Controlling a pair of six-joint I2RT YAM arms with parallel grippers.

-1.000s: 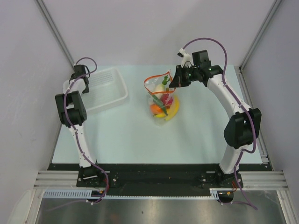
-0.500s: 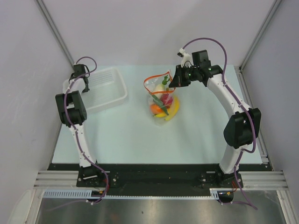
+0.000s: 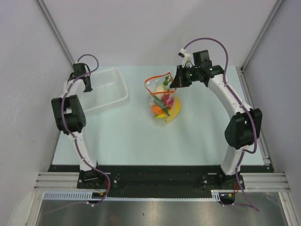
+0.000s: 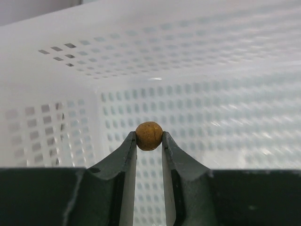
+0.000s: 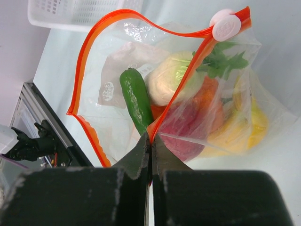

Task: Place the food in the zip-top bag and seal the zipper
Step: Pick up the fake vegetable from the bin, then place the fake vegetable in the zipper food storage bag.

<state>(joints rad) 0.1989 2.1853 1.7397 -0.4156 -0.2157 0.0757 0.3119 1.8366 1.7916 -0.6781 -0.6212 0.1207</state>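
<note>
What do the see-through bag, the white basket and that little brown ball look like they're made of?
The bag looks like thin clear plastic film, glossy: it wrinkles and its contents show through. The basket seems to be rigid white plastic, slightly shiny, moulded with rows of small square holes. The ball is matt ochre and faintly mottled; it may be foam, wood or plastic, and the look leaves that open.

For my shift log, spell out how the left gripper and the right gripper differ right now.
The left gripper pinches a small brown ball between its tips; the right gripper is clamped on the zipper of the zip-top bag. The left gripper reaches into the white tray at the table's left; the right gripper is beside the food-filled bag mid-table. Both are shut on something.
</note>
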